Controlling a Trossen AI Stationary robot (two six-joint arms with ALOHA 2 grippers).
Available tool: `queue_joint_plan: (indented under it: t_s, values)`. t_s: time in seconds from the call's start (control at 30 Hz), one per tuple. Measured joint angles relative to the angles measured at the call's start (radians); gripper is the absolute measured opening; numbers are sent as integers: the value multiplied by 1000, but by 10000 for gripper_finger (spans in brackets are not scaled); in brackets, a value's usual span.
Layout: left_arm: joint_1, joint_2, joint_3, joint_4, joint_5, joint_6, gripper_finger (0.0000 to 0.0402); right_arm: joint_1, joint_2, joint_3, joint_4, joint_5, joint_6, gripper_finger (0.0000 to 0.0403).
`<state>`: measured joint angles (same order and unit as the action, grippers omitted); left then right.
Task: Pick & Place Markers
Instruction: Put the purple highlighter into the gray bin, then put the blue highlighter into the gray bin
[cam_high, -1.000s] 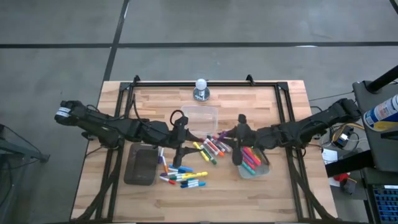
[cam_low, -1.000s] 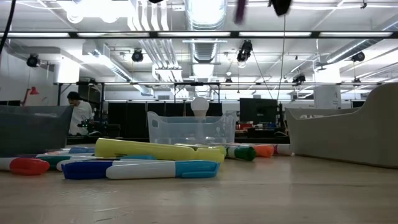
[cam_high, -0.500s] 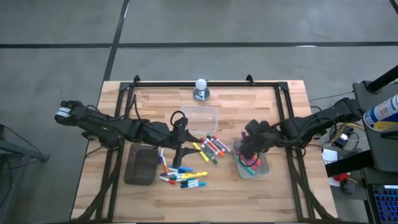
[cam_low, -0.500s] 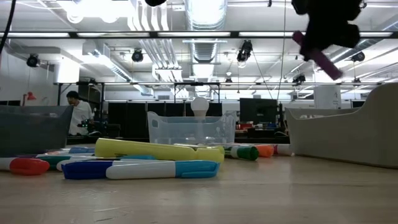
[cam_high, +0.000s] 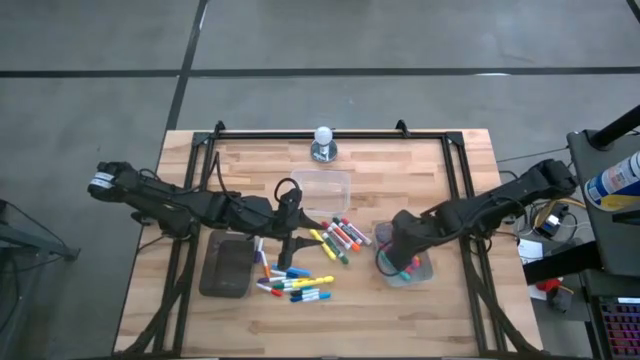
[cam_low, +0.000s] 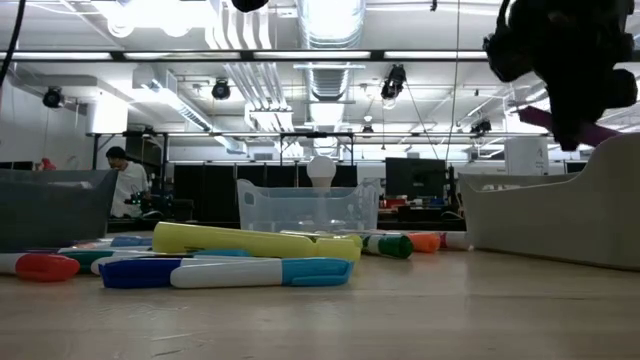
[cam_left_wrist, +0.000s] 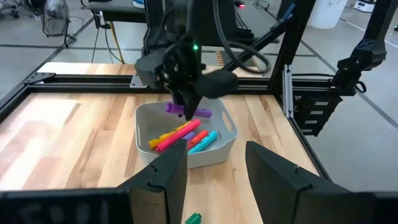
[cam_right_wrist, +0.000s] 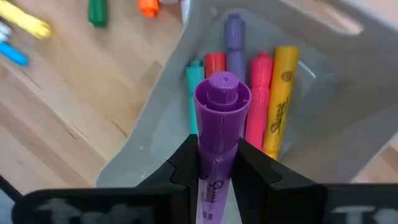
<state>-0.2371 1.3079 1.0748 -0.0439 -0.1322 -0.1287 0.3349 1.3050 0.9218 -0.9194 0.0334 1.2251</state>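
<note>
- Over the clear tub on the right of the bench, the right gripper hid much of the tub's contents in the high view; only a few coloured ends showed past it.
- In the low view the right gripper was a dark mass cut off at the top edge, with a short purple tip sticking out beside it; the tub wall hid everything inside.
- The right wrist view settled it: the jaws were pinching a purple marker, held above the tub, where purple, red, pink, teal and yellow markers lay side by side.
- The right arm reached in from the bench's right edge, its wrist bent down over the tub.
- The left gripper hung near the bench's middle, jaws spread and holding nothing, above the loose markers scattered between a dark grey tray and the tub.
- A second clear tub stood behind that scatter; it was empty.
</note>
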Motion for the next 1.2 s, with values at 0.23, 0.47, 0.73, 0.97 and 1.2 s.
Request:
queue_joint_plan:
  t_s: [0.23, 0.47, 0.73, 0.97, 1.2]
  values:
    - [0, 0, 0, -3, 0, 0, 156, -2, 63, 0, -2, -39, -13, 64]
    - [0, 0, 0, -18, 0, 0, 156, -2, 96, 0, -5, -25, -69, 92]
    - [0, 0, 0, -29, 0, 0, 156, -2, 101, 0, -8, 20, -98, 155]
    - [-1, 0, 0, -103, 12, -2, 156, -1, 32, 34, -8, 93, -154, 192]
    - [-6, 0, 0, -321, 16, -1, 156, -1, -63, 133, -2, 311, -234, 196]
